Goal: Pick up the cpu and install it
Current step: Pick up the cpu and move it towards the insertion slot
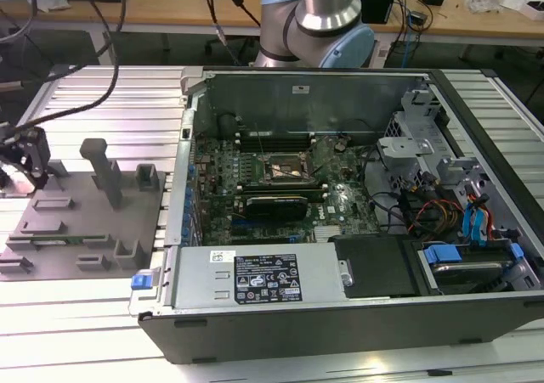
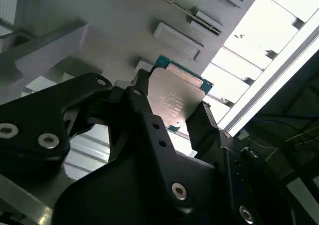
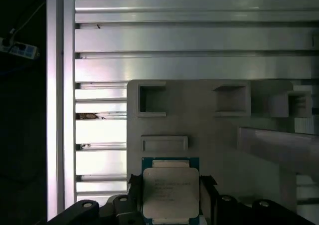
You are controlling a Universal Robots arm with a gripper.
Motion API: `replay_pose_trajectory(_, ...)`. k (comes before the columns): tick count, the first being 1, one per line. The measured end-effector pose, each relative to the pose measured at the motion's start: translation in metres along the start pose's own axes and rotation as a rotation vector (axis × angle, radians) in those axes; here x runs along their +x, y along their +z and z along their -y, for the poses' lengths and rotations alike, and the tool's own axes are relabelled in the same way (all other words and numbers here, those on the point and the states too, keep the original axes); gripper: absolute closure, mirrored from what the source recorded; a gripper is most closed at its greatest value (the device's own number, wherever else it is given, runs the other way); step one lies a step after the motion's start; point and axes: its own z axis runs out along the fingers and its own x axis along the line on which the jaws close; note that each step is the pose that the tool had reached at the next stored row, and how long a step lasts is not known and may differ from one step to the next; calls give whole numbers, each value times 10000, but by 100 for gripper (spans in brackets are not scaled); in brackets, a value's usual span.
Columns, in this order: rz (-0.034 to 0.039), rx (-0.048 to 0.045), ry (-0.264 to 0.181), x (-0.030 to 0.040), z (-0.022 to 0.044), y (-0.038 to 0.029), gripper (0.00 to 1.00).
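Note:
The cpu (image 3: 171, 189) is a small square chip with a pale metal top and a green edge. In both wrist views it sits between the two black fingers of my gripper (image 3: 171, 197), which is shut on its opposite sides. The same cpu (image 2: 175, 99) hangs just over the grey moulded tray (image 2: 114, 20), and I cannot tell whether it still touches it. In the exterior view my gripper (image 1: 27, 158) is at the far left, over the back left corner of the tray (image 1: 85, 222). The dark socket frame (image 1: 285, 169) lies on the motherboard inside the open computer case.
The open case (image 1: 340, 315) fills the exterior view's right. A long silver labelled box (image 1: 255, 277) lies along its front wall, with cables and drive bays (image 1: 476, 230) beyond. Upright grey posts (image 1: 106, 171) rise from the tray. Ribbed aluminium table (image 3: 199, 35) surrounds everything.

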Motion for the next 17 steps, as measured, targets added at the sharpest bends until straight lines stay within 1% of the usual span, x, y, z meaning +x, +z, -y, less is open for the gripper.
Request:
replay_pose_trajectory(2,0,0,4,-3,-7,-167,45)
replay_pose_trajectory(3,0,0,9,-7,-13,-318,45)
replay_pose_trajectory(5,0,1,9,-8,-15,-356,45)
replay_pose_trajectory(9,0,0,18,-11,-21,-507,45)
replay_pose_trajectory(17,1,1,26,-15,-27,-665,45)
